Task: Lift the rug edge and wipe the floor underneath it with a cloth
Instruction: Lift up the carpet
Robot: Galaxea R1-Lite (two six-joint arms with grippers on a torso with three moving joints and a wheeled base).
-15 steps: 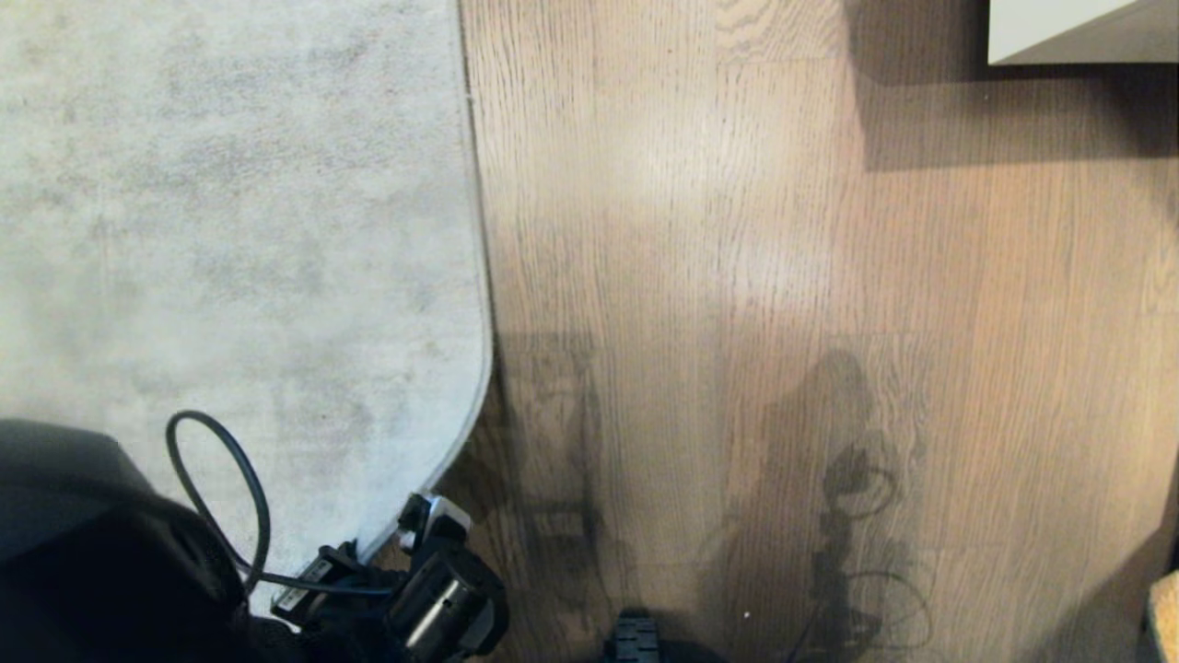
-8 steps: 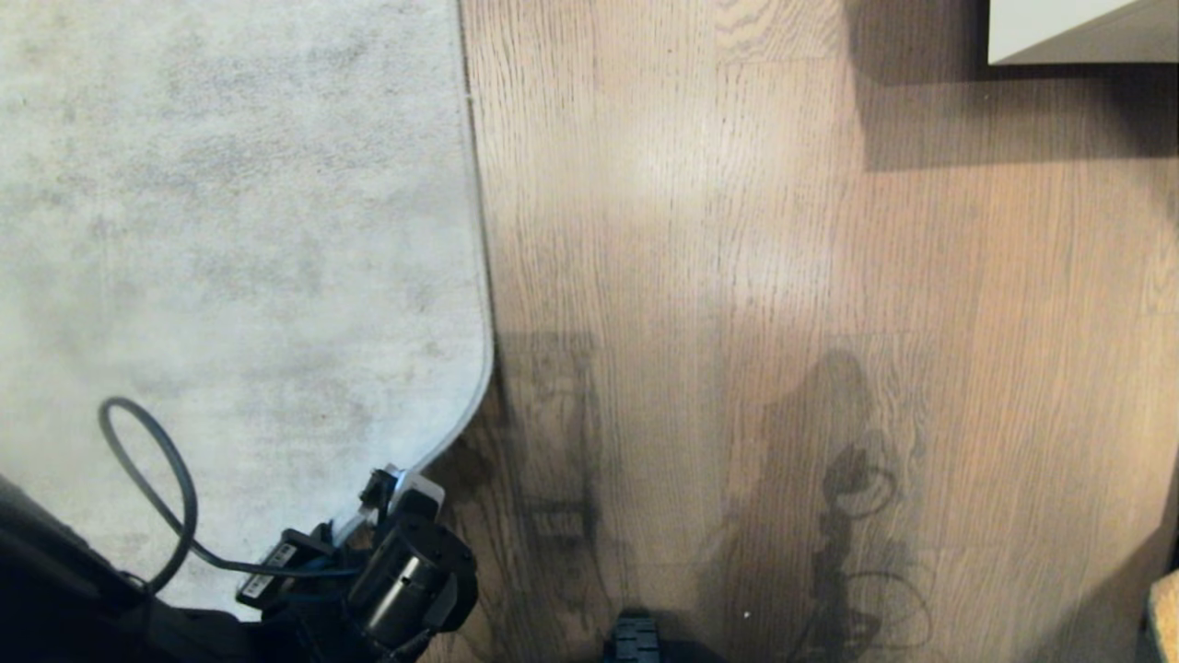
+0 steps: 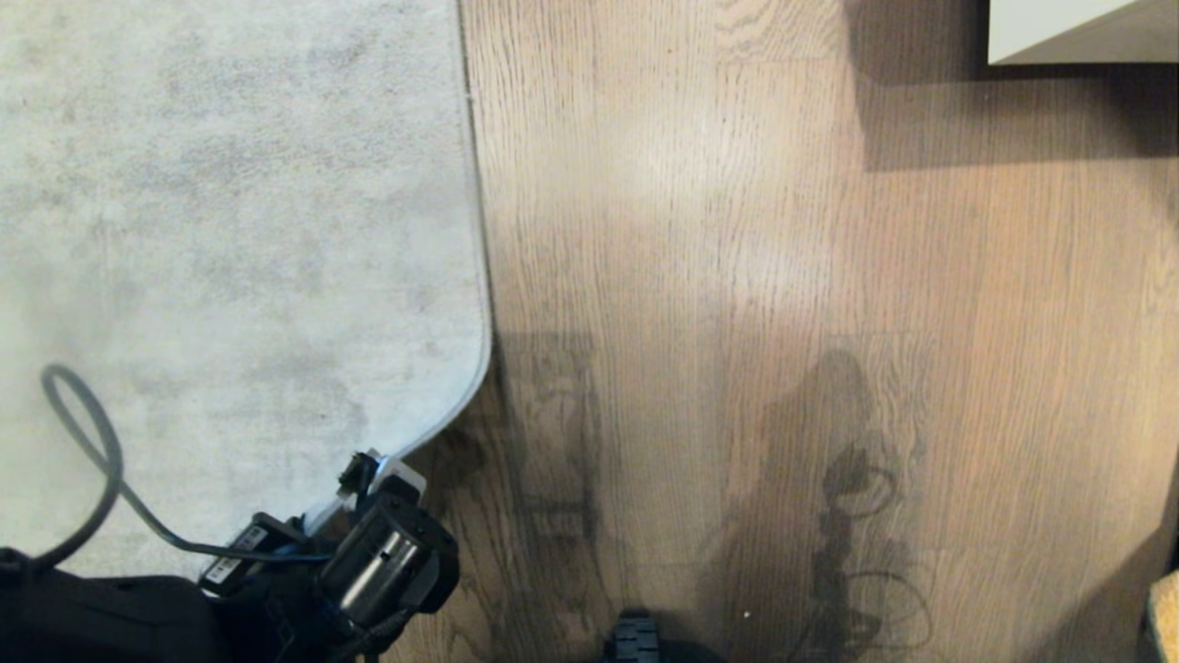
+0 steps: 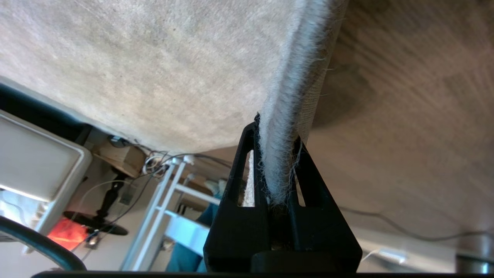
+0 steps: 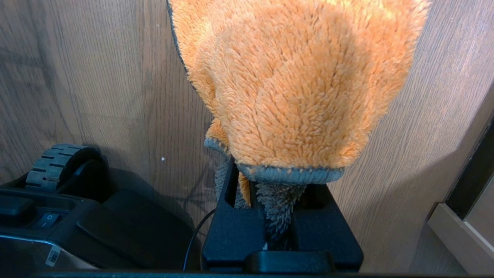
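left tool (image 3: pixel 355 479) sits at the near corner of the rug, at the lower left of the head view, pinching the rug edge (image 4: pixel 287 116). in the left wrist view the two black fingers (image 4: pixel 241 170) are pressed onto the pale bound border, one on each side, with loose threads at the grip. the corner is raised off the floor (image 3: pixel 737 276): the beige backing (image 4: pixel 322 88) shows on one side of the border, and a dark shadow lies on the planks below it. from the head view the rug (image 3: pixel 230 230) is otherwise flat, its straight border running away along the wood grain, curving in toward the left tool at the held corner. a black cable (image 3: pixel 87 460) loops over the pile beside the left arm.

right tool (image 5: pixel 276 208) is out of the head view; the right wrist view shows it above bare planks, closed on the cloth (image 5: pixel 293 85). the cloth is orange, fluffy, with a grey hem; a fold of it is squeezed between the fingers and the rest bulges out past the tips. whether the cloth touches the floor cannot be told. a ribbed black wheel (image 5: pixel 54 166) of the base sits beside this tool.

a pale piece of furniture (image 3: pixel 1068 28) stands at the far right of the head view, casting a shadow on the floor
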